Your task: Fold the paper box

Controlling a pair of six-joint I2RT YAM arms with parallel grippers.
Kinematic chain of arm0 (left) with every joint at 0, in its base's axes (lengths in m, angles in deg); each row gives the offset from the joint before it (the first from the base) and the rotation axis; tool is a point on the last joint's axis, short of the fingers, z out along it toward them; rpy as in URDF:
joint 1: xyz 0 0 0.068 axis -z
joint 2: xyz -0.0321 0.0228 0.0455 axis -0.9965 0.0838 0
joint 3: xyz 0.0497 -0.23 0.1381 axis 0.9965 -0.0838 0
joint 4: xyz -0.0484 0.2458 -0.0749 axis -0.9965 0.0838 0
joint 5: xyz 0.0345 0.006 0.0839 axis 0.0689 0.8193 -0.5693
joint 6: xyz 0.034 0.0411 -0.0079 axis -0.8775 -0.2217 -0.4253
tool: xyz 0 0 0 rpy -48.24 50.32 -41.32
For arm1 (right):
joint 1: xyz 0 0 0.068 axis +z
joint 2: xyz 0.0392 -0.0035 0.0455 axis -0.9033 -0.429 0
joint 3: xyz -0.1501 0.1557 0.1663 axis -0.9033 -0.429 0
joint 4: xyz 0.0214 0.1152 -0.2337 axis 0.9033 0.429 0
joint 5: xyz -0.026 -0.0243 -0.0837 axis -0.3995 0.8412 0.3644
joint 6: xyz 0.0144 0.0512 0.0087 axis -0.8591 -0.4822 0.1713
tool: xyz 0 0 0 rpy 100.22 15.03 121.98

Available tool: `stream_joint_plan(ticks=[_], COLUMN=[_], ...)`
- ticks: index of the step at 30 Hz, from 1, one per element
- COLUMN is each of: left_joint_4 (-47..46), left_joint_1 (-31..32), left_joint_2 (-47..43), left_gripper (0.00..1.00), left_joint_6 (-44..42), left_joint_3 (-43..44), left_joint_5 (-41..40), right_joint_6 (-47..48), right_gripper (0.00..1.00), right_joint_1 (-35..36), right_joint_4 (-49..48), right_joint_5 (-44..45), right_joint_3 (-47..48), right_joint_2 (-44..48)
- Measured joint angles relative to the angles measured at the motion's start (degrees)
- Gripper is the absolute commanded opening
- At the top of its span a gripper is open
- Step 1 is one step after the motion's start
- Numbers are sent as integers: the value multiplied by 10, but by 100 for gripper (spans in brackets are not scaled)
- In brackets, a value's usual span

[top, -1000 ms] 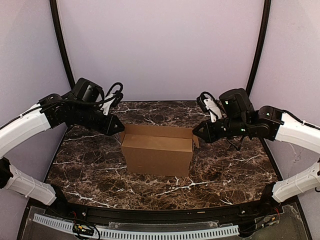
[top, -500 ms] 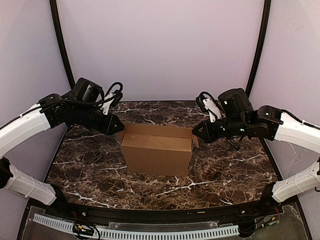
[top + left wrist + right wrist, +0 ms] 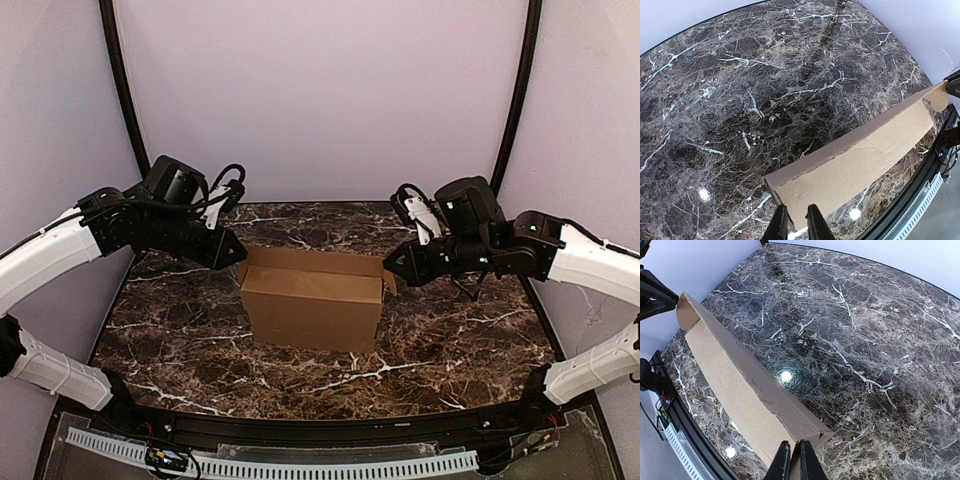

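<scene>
Top external view: the plain brown cardboard paper box [image 3: 315, 305] stands mid-way across the dark marble counter [image 3: 170, 330], with left gripper [image 3: 238, 254] and right gripper [image 3: 391, 266] each pinched nearly closed on an opposite end; folding well likely calls for level, matched inward pressure.

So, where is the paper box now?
In the top view, the paper box stands at the middle of the marble table, its ends pinched by the left fingers and the right fingers.
</scene>
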Motion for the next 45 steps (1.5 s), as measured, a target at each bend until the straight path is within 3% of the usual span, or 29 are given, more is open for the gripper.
stream_joint_plan(ticks=[15,33,35,41,45], left_joint_4=[0,2,2,16,40], left_joint_1=[0,4,6,7,7], left_joint_2=[1,2,2,2,-4], left_gripper=[9,6,10,35,46], left_joint_6=[0,0,0,-9,-16], left_joint_3=[0,0,0,2,19], left_joint_5=[0,8,10,4,-13], right_joint_6=[0,-9,-12,-16,-17], right_gripper=[1,9,11,17,19], right_joint_1=[1,14,17,17,17], right_joint_4=[0,-1,-2,0,1], right_joint_5=[2,2,3,15,19], right_joint_3=[4,17,18,21,22], right_joint_2=[-4,-21,-24,-27,-28])
